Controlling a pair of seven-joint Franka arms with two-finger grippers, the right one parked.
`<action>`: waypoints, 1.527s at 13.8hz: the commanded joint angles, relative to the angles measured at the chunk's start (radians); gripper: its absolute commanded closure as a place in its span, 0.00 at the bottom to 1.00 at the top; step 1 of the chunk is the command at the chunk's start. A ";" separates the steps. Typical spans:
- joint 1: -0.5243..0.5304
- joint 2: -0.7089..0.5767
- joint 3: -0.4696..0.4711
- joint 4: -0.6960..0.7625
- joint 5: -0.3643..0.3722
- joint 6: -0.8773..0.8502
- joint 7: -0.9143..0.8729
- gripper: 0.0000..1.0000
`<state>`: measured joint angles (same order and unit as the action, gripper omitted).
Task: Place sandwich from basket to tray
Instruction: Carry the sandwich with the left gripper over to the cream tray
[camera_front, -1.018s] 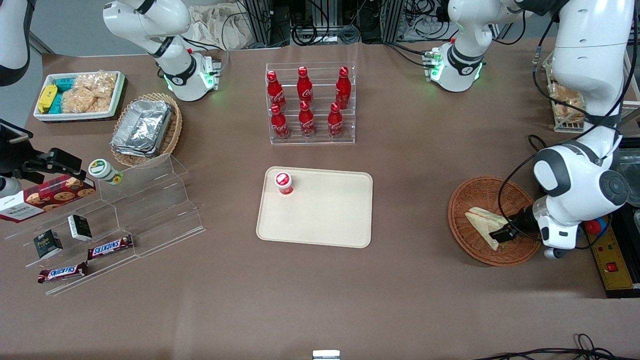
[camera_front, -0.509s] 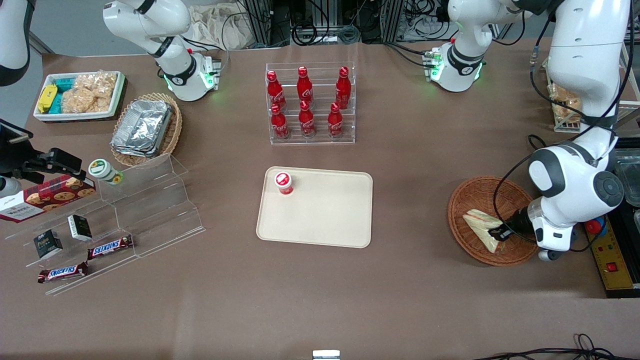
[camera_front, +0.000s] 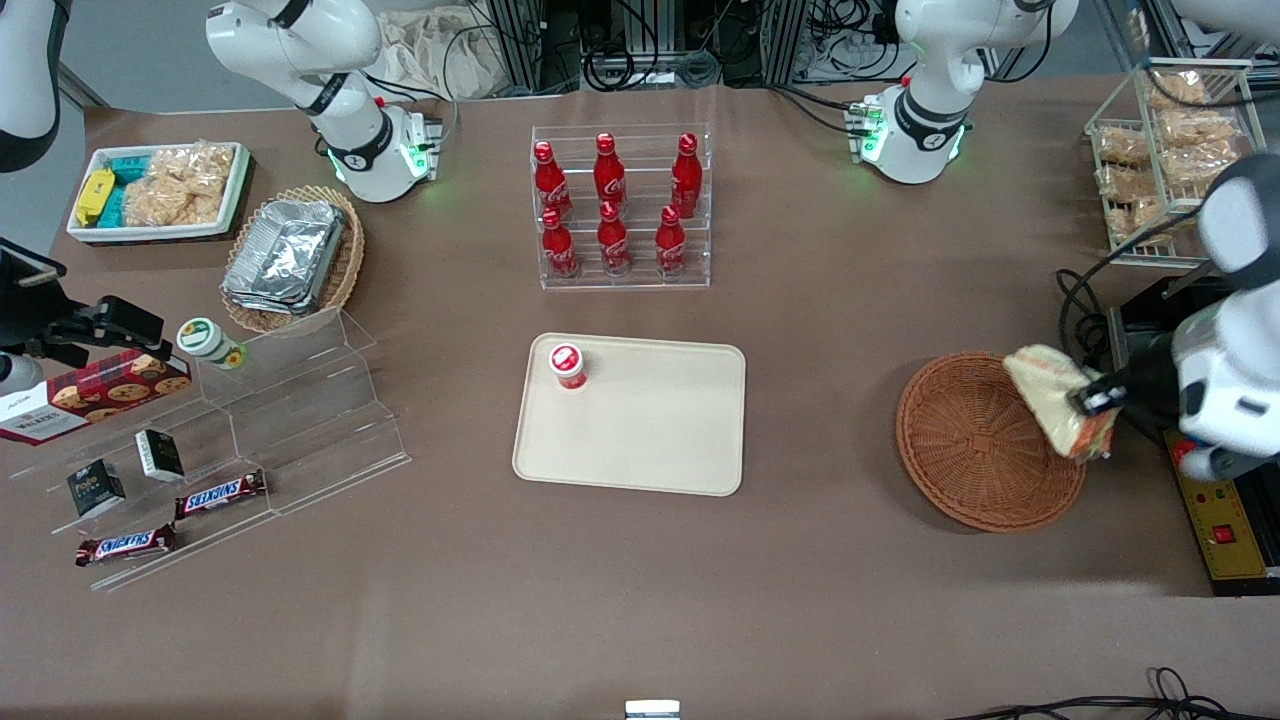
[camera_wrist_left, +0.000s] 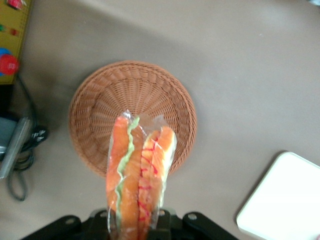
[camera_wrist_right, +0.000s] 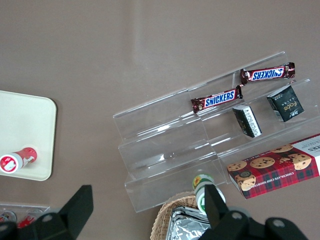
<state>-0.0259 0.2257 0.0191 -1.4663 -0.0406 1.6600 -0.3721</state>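
Already the gripper (camera_front: 1090, 402) is clamped on the wrapped sandwich (camera_front: 1052, 404), lifted clear above the emptied wicker basket (camera_front: 962, 445); carrying it to the cream tray (camera_front: 650, 440) and releasing remain.

The left arm's claw (camera_front: 1090, 402) hangs raised above the surface, fingers clamped on the plastic-wrapped wedge sandwich (camera_front: 1055, 408).

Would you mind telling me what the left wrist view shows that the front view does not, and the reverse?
Only the left wrist view shows the sandwich's orange, green and red cut edge inside clear wrap. Of the two, only the front view clearly shows the red-capped bottle on the tray and the cola rack. Both show the gripper holding the sandwich above the emptied basket.
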 joint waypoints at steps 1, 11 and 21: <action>-0.040 -0.058 -0.042 0.103 0.071 -0.176 -0.002 1.00; -0.123 -0.076 -0.484 0.143 0.073 -0.252 -0.503 1.00; -0.249 0.498 -0.535 0.127 0.289 0.208 -0.680 1.00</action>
<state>-0.2507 0.6369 -0.5085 -1.3829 0.1907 1.8333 -1.0078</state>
